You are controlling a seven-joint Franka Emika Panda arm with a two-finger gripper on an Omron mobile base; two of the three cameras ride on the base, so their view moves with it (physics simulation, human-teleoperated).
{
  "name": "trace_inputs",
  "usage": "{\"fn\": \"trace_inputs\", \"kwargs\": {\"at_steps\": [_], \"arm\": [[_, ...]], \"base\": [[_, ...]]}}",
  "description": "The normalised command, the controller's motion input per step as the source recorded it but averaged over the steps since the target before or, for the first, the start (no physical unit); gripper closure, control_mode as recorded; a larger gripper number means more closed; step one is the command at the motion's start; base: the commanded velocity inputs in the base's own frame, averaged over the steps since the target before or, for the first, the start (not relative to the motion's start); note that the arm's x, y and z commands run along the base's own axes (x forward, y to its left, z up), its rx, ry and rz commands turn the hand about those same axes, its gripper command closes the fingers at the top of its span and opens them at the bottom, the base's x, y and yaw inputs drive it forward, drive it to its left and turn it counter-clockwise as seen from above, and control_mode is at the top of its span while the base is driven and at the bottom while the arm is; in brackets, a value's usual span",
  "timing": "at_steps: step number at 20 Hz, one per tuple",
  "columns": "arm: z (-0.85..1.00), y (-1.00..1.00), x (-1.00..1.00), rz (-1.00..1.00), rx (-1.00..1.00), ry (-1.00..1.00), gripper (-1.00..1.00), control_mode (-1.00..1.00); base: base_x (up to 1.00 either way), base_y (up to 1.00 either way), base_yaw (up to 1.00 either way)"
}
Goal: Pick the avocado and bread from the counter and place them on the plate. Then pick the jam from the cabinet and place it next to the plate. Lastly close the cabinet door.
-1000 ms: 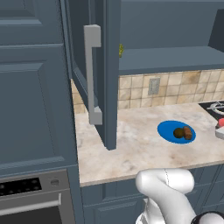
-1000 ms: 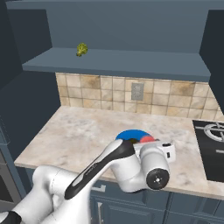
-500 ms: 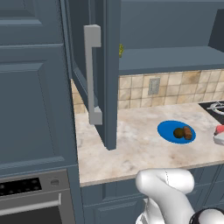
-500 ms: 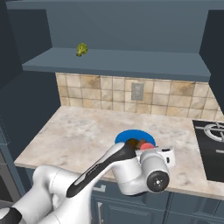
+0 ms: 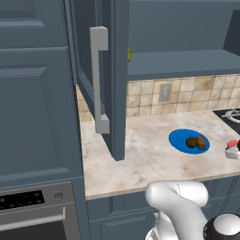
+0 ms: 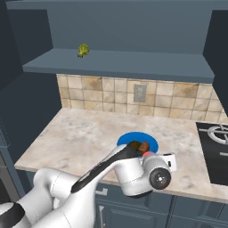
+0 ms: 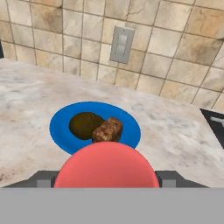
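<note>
Cabinet door (image 5: 110, 75) hangs ajar, upper left of left base view. Tabletop (image 6: 80, 138) spans frame middle. Plate (image 7: 61, 124) centre of hand view, avocado (image 7: 84, 124) touching bread (image 7: 107, 130) on it. My gripper (image 7: 106, 179) clamped on jam (image 7: 106, 168), bottom centre.

Both base views look down from opposite sides, sharing the plate (image 5: 180, 140); hand view sits close.

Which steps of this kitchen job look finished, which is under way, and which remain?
Done: the avocado and bread lie together on the blue plate. Under way: the claw holds the red jam jar just in front of the plate, not yet set on the counter. Left: put the jam beside the plate, then shut the cabinet door, which stands open.
</note>
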Motion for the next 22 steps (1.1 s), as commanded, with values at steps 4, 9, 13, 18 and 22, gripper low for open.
{"fn": "trace_inputs", "kwargs": {"at_steps": [4, 9, 13, 18, 22], "arm": [[-0.33, -0.08, 0.11, 0.02, 0.00, 0.03, 1.00, -1.00], [-0.25, -0.04, 0.15, 0.02, 0.00, 0.00, 1.00, -1.00], [-0.14, -0.05, 0.08, 0.04, 0.00, 0.00, 1.00, -1.00], [-0.12, -0.03, 0.08, 0.04, 0.00, 0.00, 1.00, -1.00], [-0.14, -0.04, 0.05, 0.04, 0.00, 0.00, 1.00, -1.00]], "base": [[0.00, 0.00, 0.00], [0.00, 0.00, 0.00], [0.00, 0.00, 0.00], [0.00, 0.00, 0.00], [0.00, 0.00, 0.00]]}}
